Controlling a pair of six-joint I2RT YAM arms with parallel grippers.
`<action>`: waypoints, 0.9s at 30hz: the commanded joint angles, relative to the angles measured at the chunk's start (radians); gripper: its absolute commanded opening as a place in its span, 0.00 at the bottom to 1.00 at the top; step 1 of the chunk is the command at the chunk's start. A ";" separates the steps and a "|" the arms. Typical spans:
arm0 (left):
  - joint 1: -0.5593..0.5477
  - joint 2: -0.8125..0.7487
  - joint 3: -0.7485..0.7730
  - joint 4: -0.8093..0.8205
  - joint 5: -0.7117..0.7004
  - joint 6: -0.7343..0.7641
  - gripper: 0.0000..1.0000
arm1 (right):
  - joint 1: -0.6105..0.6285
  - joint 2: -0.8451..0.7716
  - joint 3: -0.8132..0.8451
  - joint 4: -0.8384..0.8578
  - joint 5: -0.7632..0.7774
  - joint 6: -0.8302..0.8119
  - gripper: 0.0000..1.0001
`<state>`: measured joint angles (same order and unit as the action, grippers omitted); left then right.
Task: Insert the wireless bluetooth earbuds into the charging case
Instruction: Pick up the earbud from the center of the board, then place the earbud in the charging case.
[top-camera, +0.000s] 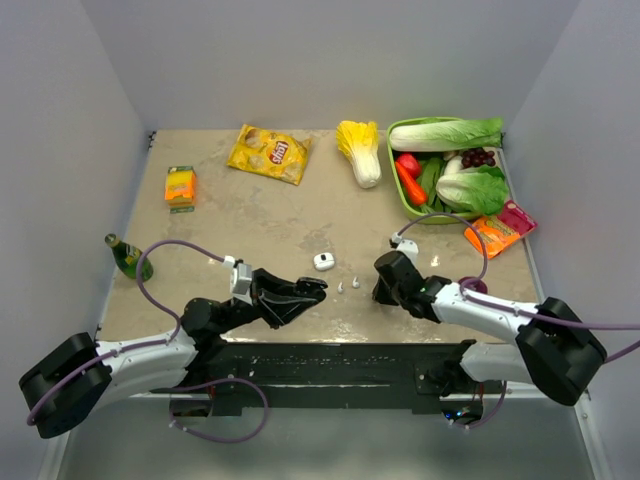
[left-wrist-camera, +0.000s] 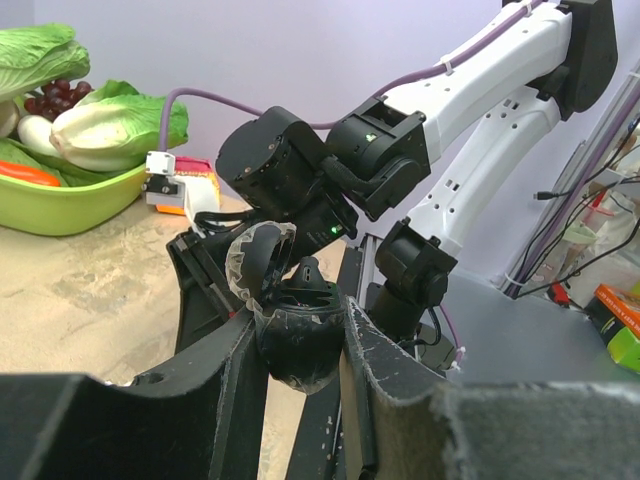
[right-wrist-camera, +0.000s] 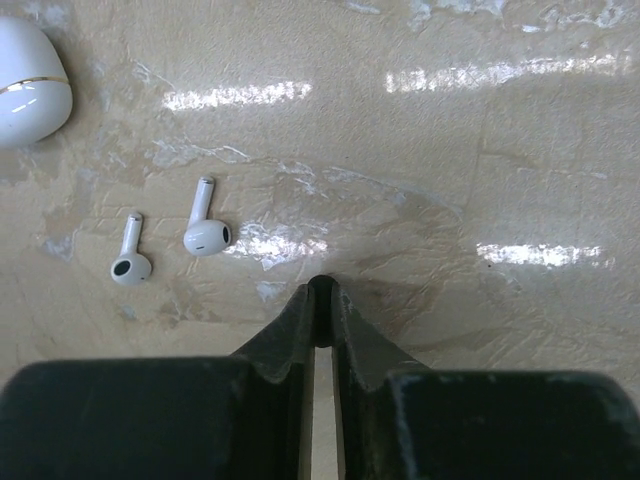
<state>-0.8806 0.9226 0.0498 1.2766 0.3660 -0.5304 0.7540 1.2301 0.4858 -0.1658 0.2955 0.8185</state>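
Observation:
My left gripper is shut on an open black charging case, lid tipped back, held above the table's front edge. A small black earbud stands in the case's top. Two white earbuds lie on the table, also seen from above. A closed white case rests just beyond them. My right gripper hovers low to the right of the white buds, its fingers nearly together on a small dark rounded piece that looks like a black earbud.
A green basket of vegetables sits at the back right, with an orange packet beside it. A napa cabbage, a yellow chips bag and an orange box lie at the back. A green bottle lies far left.

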 joint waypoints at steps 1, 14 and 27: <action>-0.006 0.002 -0.179 0.184 0.001 0.017 0.00 | -0.005 -0.035 -0.007 -0.011 0.011 -0.007 0.04; -0.004 -0.014 -0.191 0.191 -0.041 0.012 0.00 | -0.004 -0.580 0.138 -0.037 -0.364 -0.439 0.00; 0.000 0.133 -0.111 0.230 0.129 -0.045 0.00 | 0.180 -0.560 0.405 -0.251 -0.610 -0.686 0.00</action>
<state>-0.8837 1.0153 0.0498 1.2766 0.4076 -0.5457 0.8276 0.6708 0.7422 -0.3119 -0.2863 0.2680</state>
